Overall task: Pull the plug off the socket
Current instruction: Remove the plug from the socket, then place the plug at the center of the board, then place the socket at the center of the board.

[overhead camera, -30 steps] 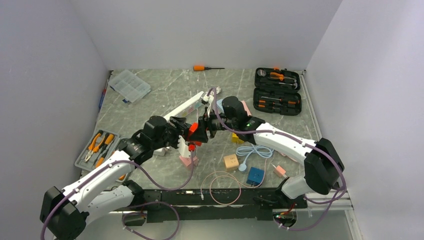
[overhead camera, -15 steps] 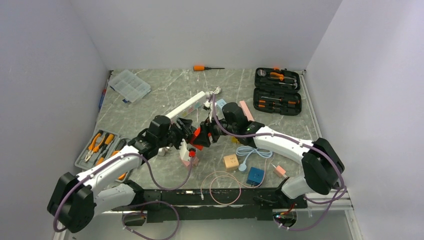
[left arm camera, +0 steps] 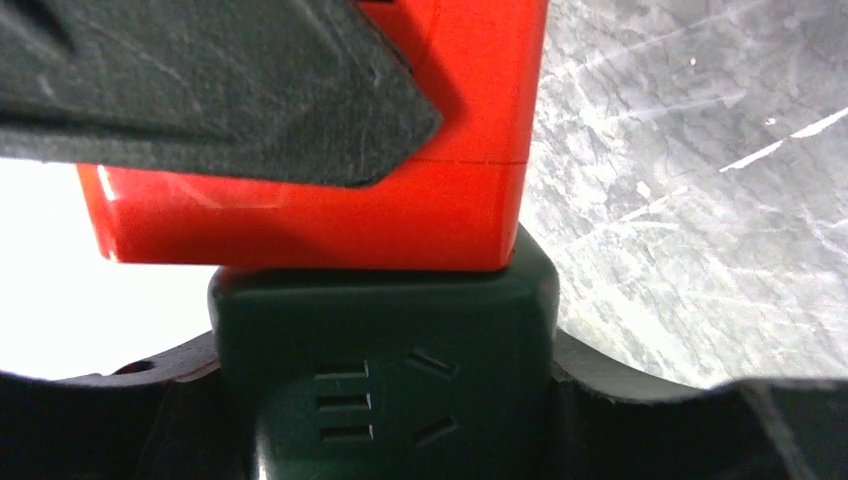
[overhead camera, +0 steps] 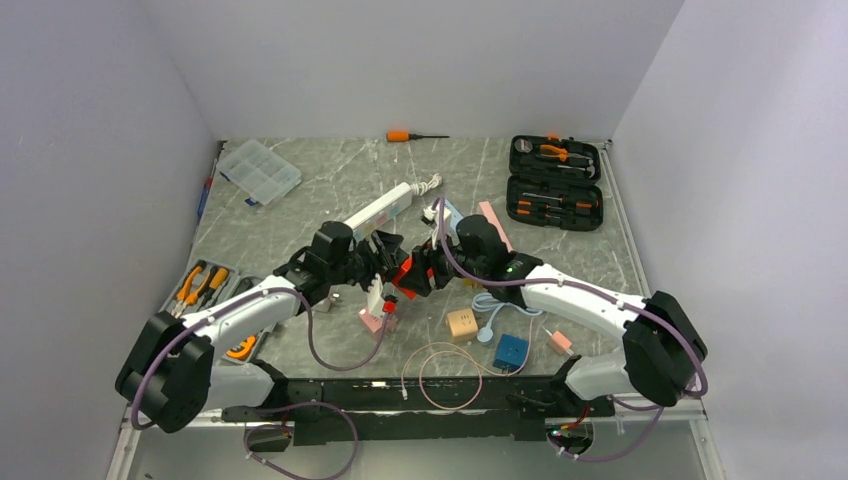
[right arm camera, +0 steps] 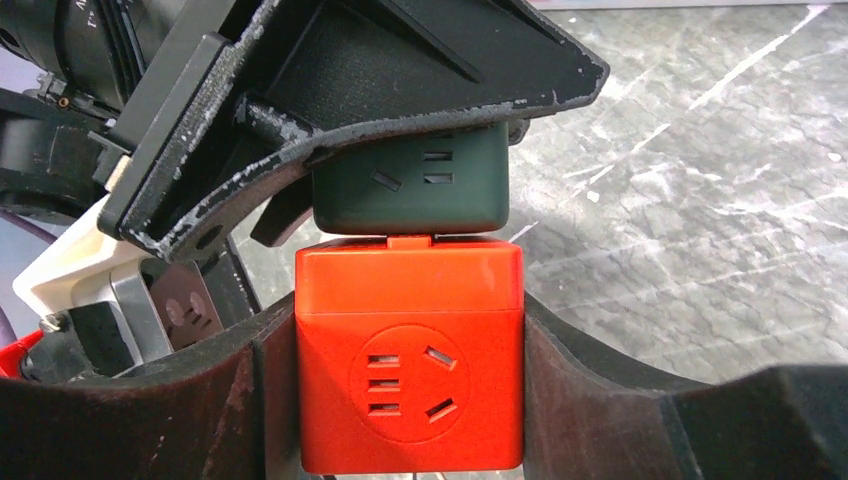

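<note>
Green, dark: block (left arm camera: 385, 370) with a slotted socket face, clenched between the fingers of the left gripper (overhead camera: 384, 262). It is carried in the air over the middle of the table (overhead camera: 290, 200) and mated face to face with the next item.

Red: block (right arm camera: 410, 370), also socket-faced, clamped on both flanks by the right gripper (right arm camera: 410, 425). A short red tab runs from it into the green block, so this is probably the plug side. The pins themselves are hidden.

Handling note, step in hand:
- The pair looks fully seated, and separation appears not yet begun.
- The pull is best made straight along the joint line, with the left arm drawing to its own side and the right arm to the other.
- Neither wrist should twist, since a skewed pull could bind the pins or let a block slide on its pads.
- Both holds need to stay firm, because the blocks have smooth faces.

Views compared, left to right:
- Left wrist: shows the seam close up, with red sitting flush on green and no gap. It does not show the tab or the red block's socket face.
- Top: is the only view that places the arms, meeting nose to nose above a pink block (overhead camera: 378, 322). A pliers tray (overhead camera: 195, 295) lies far left and a black tool case (overhead camera: 555, 180) far right. The green block is all but hidden in this view.
- Right wrist: shows the tab, the red socket face, and the scuffed edge of the left gripper's finger lying over the green block.
</note>
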